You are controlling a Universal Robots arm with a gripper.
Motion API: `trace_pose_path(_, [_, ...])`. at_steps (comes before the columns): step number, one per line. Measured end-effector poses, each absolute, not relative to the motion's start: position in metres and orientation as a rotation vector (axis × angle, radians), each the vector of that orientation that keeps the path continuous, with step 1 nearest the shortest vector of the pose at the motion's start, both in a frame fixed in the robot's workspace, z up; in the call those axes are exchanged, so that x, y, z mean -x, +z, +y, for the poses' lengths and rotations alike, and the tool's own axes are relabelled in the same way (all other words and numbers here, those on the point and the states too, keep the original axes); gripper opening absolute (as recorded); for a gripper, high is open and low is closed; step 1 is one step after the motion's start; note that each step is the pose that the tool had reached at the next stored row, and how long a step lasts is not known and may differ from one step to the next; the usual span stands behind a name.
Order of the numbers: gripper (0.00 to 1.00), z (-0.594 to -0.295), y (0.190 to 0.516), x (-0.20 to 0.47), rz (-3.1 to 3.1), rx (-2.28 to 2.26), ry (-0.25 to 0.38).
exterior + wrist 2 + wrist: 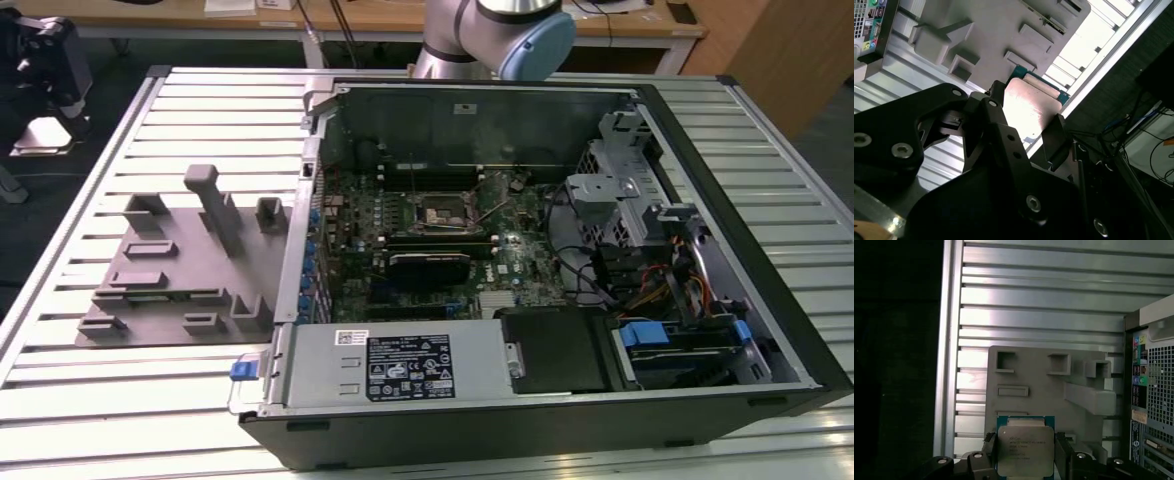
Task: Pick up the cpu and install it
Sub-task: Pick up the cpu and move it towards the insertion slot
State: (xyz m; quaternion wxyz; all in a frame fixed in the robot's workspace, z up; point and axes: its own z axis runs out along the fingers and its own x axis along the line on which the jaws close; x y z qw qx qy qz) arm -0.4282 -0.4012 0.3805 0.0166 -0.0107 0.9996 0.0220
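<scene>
The cpu (pixel 1025 451) is a small square chip with a silver top and a teal rim. It sits between the two black fingers of my gripper (pixel 1025 452), which is shut on its opposite edges. In the second wrist view the cpu (pixel 1030 107) hangs in the gripper (pixel 1024 117) above the corner of the grey tray (pixel 1004 25), near the table's edge. The tray (pixel 1044 385) lies well below the chip. In the exterior view the motherboard socket (pixel 445 212) sits in the middle of the open computer case, with the tray (pixel 174 270) to its left.
The open computer case (pixel 534 260) takes up the exterior view's right, with a black finned block (pixel 430 268) below the socket and a power supply (pixel 400 365) along the front. The case's rear panel (pixel 1151 390) stands beside the tray. The slatted metal table (pixel 160 400) ends close by.
</scene>
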Motion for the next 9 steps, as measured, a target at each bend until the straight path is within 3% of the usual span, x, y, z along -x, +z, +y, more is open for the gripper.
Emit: trace_pose_path(9, [0.54, -0.401, 0.380, 0.413, 3.107, 0.033, 0.069])
